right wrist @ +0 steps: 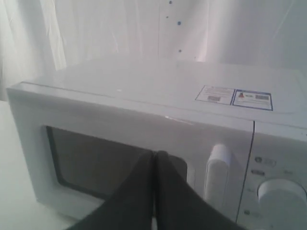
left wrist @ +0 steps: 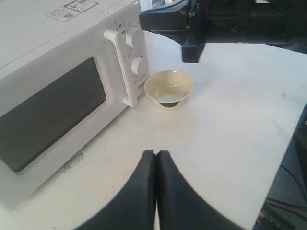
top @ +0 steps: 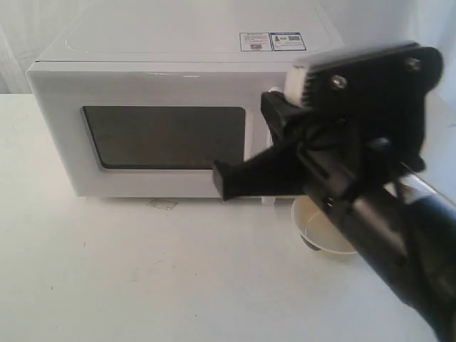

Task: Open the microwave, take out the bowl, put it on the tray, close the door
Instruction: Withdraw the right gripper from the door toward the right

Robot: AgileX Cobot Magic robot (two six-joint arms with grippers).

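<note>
Plainly: left gripper fully closed, empty; right gripper closed, empty, facing door.

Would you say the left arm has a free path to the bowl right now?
Probably yes: the bowl sits on bare table ahead of the shut left gripper; the right arm hangs above it.

A white table takes up the foreground, its top faintly scuffed. A small greyish patch marks it toward the back, left of centre; whether it is tape or a stain is unclear. A white curtain hangs in soft folds behind. Past the table's edge, lower down, dark cables lie in shadow beside a small red object, too blurred to identify.
</note>
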